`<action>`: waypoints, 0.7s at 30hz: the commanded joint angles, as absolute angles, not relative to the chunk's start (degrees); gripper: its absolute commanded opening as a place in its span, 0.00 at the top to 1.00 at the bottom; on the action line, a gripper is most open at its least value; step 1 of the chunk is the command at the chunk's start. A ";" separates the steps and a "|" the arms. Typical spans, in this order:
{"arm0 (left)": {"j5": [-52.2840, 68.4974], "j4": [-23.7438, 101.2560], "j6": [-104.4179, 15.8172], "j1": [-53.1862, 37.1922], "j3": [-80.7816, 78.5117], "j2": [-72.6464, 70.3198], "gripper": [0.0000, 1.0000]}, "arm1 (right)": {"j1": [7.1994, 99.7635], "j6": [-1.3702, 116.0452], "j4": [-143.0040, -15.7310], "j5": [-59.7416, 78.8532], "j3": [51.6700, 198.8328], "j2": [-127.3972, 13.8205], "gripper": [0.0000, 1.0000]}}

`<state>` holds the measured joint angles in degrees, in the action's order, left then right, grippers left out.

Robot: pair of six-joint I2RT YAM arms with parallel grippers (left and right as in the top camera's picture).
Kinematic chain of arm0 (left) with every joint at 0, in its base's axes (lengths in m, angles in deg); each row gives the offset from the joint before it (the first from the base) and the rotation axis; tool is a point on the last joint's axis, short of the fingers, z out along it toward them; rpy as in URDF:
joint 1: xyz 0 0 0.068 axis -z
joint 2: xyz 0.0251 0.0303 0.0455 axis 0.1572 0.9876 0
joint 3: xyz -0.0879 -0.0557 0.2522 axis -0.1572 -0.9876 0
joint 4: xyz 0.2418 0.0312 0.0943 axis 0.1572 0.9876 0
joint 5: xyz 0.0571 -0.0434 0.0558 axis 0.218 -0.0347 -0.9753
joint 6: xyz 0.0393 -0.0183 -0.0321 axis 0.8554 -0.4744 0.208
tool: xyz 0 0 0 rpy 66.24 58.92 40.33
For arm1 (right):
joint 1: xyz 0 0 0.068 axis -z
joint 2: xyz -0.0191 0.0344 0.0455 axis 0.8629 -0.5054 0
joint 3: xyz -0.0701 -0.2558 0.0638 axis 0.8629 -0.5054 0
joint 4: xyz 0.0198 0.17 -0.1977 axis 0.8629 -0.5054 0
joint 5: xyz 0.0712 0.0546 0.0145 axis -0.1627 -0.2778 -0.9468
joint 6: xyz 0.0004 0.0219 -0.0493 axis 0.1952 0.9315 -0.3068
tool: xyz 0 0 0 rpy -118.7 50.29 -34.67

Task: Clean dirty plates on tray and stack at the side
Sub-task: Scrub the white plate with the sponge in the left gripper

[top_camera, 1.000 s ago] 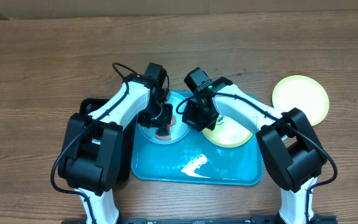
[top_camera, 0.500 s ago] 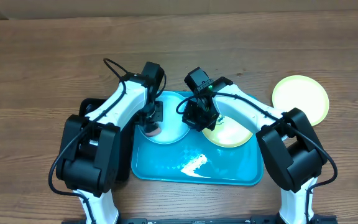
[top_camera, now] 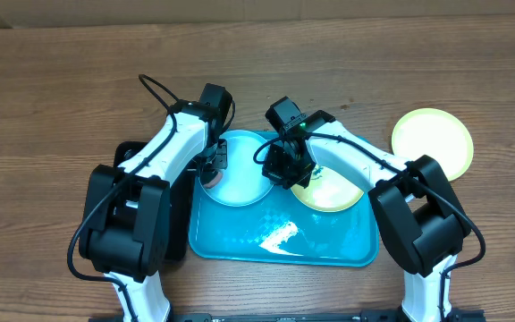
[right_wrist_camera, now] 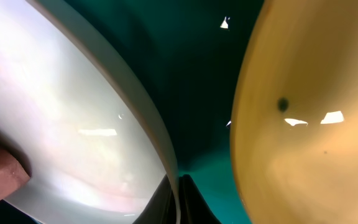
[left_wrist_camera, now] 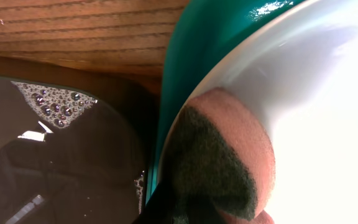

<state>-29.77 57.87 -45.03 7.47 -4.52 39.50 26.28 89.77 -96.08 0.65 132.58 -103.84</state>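
Observation:
A light blue plate (top_camera: 244,183) lies at the left of the cyan tray (top_camera: 275,246). My left gripper (top_camera: 211,170) is shut on a pink sponge (left_wrist_camera: 229,149) with a dark scrub face, pressed on the plate's (left_wrist_camera: 309,93) left rim. My right gripper (top_camera: 284,170) is shut on the same plate's (right_wrist_camera: 73,112) right rim, which runs between its fingers (right_wrist_camera: 166,202). A yellow-green plate (top_camera: 329,192) with a small dark spot (right_wrist_camera: 283,104) lies beside it in the tray. Another yellow-green plate (top_camera: 432,143) lies on the table at the right.
A black tray (left_wrist_camera: 55,143) with soap bubbles and water sits just left of the cyan tray, under my left arm. A white glare of light shows on the cyan tray's floor. Wooden table (top_camera: 374,72) stretches behind both arms.
My left gripper has slid the sponge leftward across the light blue plate, from near its middle to its left rim. The right gripper has stayed put on the rim.

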 commanded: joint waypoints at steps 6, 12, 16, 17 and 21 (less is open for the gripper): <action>-17.14 56.84 -39.28 8.87 -3.28 39.68 0.96 | 27.31 89.62 -96.56 2.05 132.69 -103.81 0.96; -6.23 53.65 -38.76 10.46 -3.28 39.68 0.96 | 27.31 89.62 -96.62 2.05 132.69 -103.81 0.96; -4.90 52.91 -38.93 10.48 -3.28 39.68 0.96 | 27.31 89.64 -96.73 2.05 132.69 -103.81 0.96; -5.49 52.93 -38.96 10.46 -3.28 39.68 0.96 | 27.31 89.64 -96.75 2.03 132.69 -103.81 0.96; -13.58 54.59 -42.54 9.83 -3.28 39.68 0.96 | 27.31 89.62 -96.80 1.87 132.69 -103.81 0.96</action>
